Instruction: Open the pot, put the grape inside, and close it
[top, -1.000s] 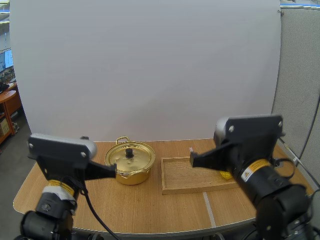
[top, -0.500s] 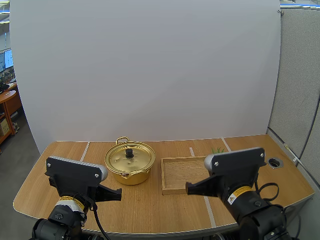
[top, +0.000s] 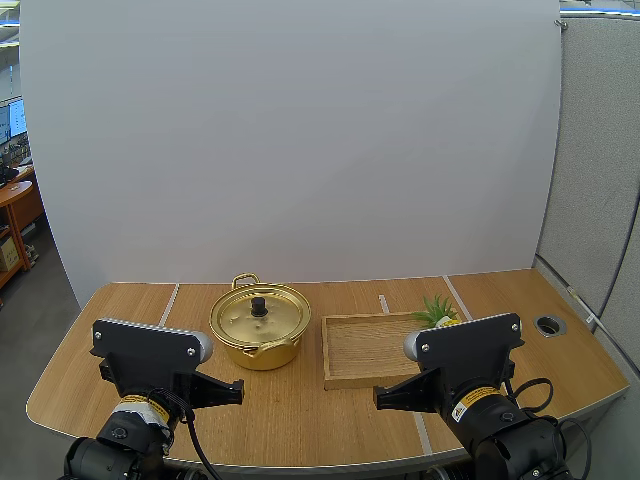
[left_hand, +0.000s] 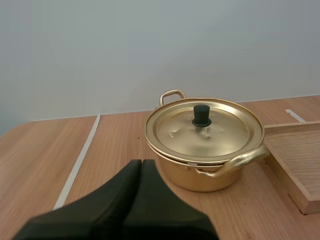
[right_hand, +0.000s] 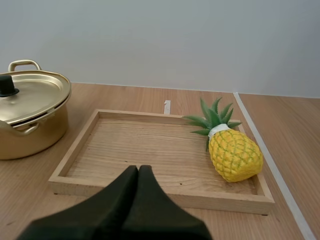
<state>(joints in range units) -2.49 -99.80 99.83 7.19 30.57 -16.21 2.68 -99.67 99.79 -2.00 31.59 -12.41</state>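
Both pressed together empty, left gripper (left_hand: 141, 162) is nearer the pot (left_hand: 196, 175) than right gripper (right_hand: 138, 168), with the lid knob (left_hand: 201, 115) ahead, slightly right.

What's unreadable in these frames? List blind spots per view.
- Inside of the pot: hidden in all views, the lid is on.
- Body of the pineapple, high view: mostly behind the right arm; mainly the leaves are visible.
- Part of the pot, right wrist view: cut off by the frame edge.
- Much of the tray, left wrist view: cut off by the frame edge.
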